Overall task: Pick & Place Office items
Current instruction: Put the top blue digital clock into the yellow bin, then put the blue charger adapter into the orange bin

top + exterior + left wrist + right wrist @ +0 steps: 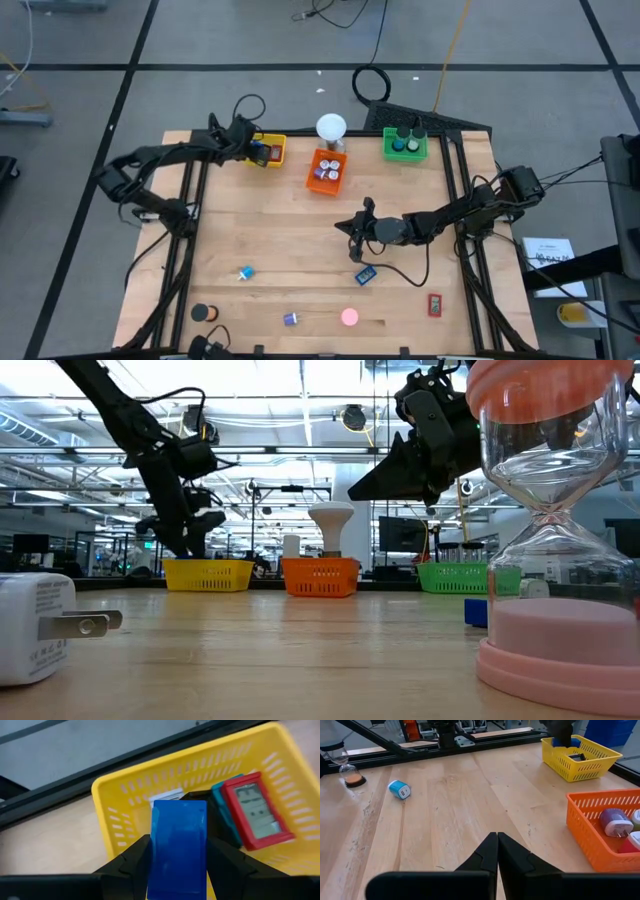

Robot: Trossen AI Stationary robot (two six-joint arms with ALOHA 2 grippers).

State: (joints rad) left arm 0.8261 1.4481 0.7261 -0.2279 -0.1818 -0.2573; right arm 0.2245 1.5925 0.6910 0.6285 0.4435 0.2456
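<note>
Currently a blue block point(179, 847) is gripped by the left gripper point(177, 857) above the yellow tray point(125, 795) at the table's far left, while the right gripper point(497, 851) is held closed mid-table.

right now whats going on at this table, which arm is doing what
The left gripper holds a blue block between its fingers over the yellow tray at the table's far left, which already holds a red item and a teal one. The right gripper hangs shut and empty over the middle of the table. Several items lie loose on the near side, among them a pink hourglass, a red block and a blue block.
</note>
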